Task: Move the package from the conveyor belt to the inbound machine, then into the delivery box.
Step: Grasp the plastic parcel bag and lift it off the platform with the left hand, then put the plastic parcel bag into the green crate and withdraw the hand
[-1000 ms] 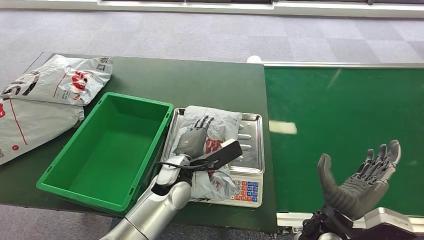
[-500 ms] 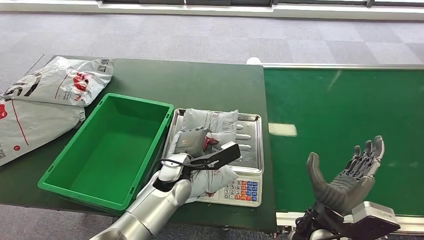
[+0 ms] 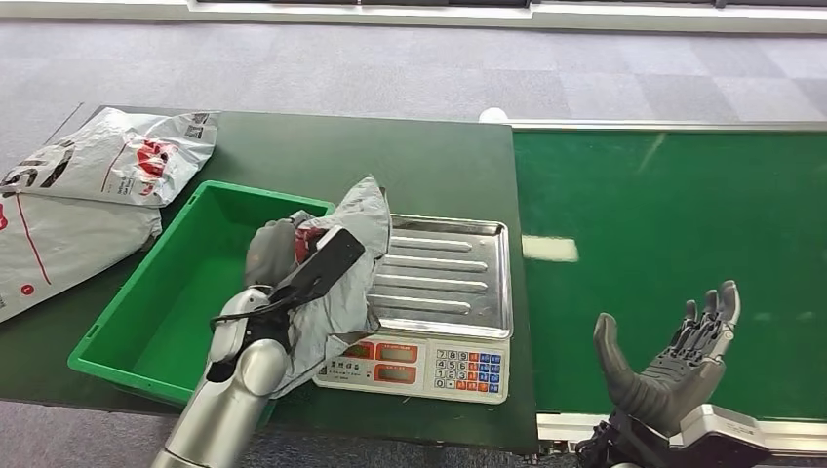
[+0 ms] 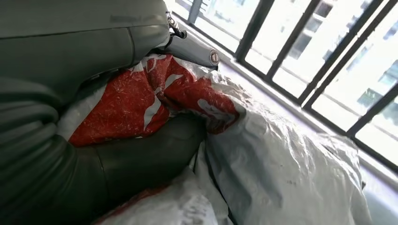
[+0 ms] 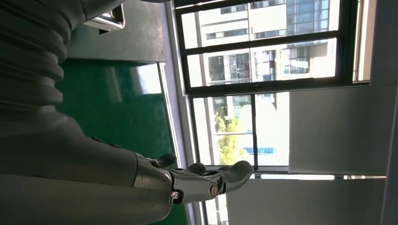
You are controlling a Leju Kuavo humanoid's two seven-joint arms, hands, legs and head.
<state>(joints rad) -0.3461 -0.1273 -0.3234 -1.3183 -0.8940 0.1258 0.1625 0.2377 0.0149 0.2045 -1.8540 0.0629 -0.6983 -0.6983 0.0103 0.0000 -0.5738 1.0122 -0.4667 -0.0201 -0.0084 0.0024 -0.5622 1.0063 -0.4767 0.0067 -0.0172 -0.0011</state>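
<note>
Package (image 3: 343,283), a grey plastic mailer with red print, was held clear of the scale (image 3: 444,292) in the left hand (image 3: 278,255), whose fingers were clamped on its crumpled upper part; in the left wrist view the thumb and dark fingers pressed into the red-printed film (image 4: 155,101). The mailer hung from the hand with its long axis running roughly upright, its lower end drooping near the scale's front left corner and its body over the near right rim of the green bin (image 3: 146,322). It lay to the scale side of the fingers, so the bin's open interior was on the far side of the hand from most of the bag. The judgement from this layout was that the weighing step was done and the drop into the bin was in hand: the left arm, the nearer one, would need to carry the bag further over the rim before release, or the trailing end might catch on the wall. The right hand (image 3: 673,361) was raised over the belt (image 3: 663,214), palm up, fingers apart and holding nothing. Two more mailers (image 3: 88,195) lay on the table (image 3: 429,166) beyond the bin.
</note>
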